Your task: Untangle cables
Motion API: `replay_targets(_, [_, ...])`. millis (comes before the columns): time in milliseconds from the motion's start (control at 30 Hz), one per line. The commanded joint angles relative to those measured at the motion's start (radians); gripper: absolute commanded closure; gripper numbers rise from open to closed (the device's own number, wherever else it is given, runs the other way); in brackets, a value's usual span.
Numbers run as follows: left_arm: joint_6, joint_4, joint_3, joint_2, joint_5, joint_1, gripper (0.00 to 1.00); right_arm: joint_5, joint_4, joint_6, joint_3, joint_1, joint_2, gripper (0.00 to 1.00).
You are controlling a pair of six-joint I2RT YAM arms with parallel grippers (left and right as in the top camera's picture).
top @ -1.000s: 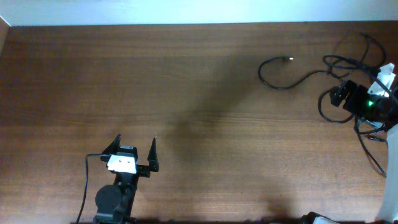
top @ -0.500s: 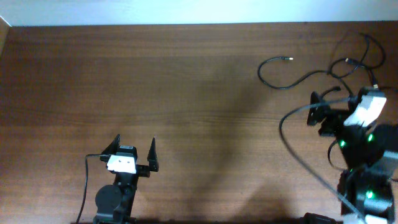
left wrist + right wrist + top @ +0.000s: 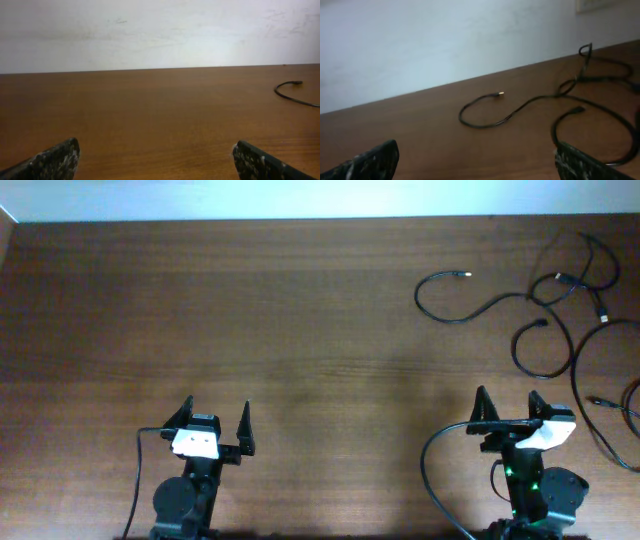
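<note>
Table (image 3: 300, 330) of brown wood or wood-look laminate, with fine straight grain, smooth, with a soft satin sheen where the light falls. Cables (image 3: 470, 305) thin and black, in a rubber-like or plastic jacket, smooth, mostly matt with only a slight gloss; one plug tip (image 3: 500, 93) small and bright, metallic-looking. Left gripper (image 3: 218, 402) and right gripper (image 3: 508, 393) black and matt, hard plastic or metal, cannot tell which; a white plastic-looking cover (image 3: 196, 442) on the left one, smooth. Fingers (image 3: 55, 160) seen close from the left wrist dark, rough, speckled with pale worn marks. Wall (image 3: 150, 30) behind white, matt, painted-looking, with faint grey scuffs
</note>
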Motion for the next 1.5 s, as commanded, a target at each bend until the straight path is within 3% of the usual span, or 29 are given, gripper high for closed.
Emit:
replay_targets(0, [0.013,-0.006,-0.002,-0.006,-0.006,0.004,0.01,0.027,-0.066,0.013,-0.005,0.006,-0.062,0.01])
replay_targets(33, [0.013,-0.006,-0.002,-0.006,-0.006,0.004,0.01,0.051,-0.150,0.013,-0.005,0.021,-0.098,0.01])
replay_targets(200, [0.013,-0.006,-0.002,-0.006,-0.006,0.004,0.01,0.198,-0.166,0.007,-0.005,0.162,-0.152,0.01])
replay_targets(367, [0.013,-0.006,-0.002,-0.006,-0.006,0.004,0.01,0.196,-0.166,-0.171,-0.005,0.263,-0.152,0.01])
replay_targets(1467, [0.013,-0.006,-0.002,-0.006,-0.006,0.004,0.01,0.162,-0.162,-0.214,-0.005,0.266,-0.152,0.01])
